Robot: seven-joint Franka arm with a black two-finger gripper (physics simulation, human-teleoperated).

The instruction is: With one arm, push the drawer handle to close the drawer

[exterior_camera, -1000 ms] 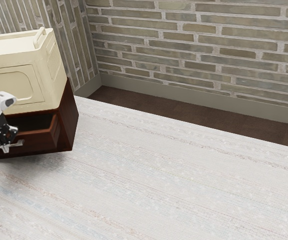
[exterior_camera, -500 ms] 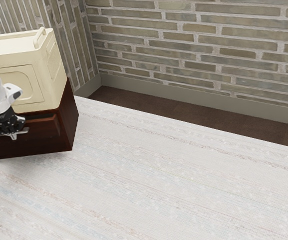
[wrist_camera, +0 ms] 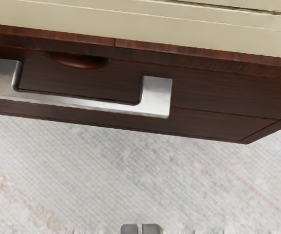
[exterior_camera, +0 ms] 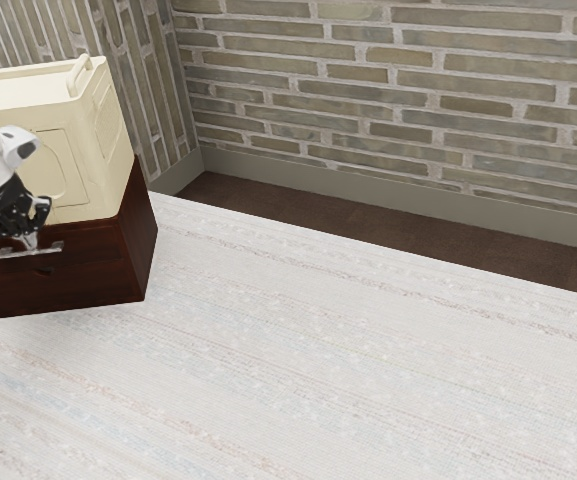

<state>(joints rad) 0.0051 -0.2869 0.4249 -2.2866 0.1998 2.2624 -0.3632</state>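
My gripper (exterior_camera: pixel 30 241) is at the silver drawer handle (exterior_camera: pixel 53 248) in the exterior view, its tips near the bar's middle; whether they touch it I cannot tell. The dark wood drawer front (exterior_camera: pixel 83 277) looks flush with its cabinet (exterior_camera: pixel 141 240), with no opening showing. In the wrist view the handle (wrist_camera: pixel 157 97) stands out from the drawer front (wrist_camera: pixel 203 97). At that view's lower edge are the tips of my gripper (wrist_camera: pixel 140 229), side by side with a thin gap and nothing held.
A cream box (exterior_camera: pixel 108 130) with a raised top handle rests on the cabinet. The pale patterned floor covering (exterior_camera: pixel 348 360) spreads around the cabinet's front and side. Behind are a brick wall (exterior_camera: pixel 398 75) and grey baseboard (exterior_camera: pixel 368 190).
The drawer, wide open at first, has slid in toward the cabinet until its front looks flush. My gripper has moved inward along with the handle, and the arm has tilted.
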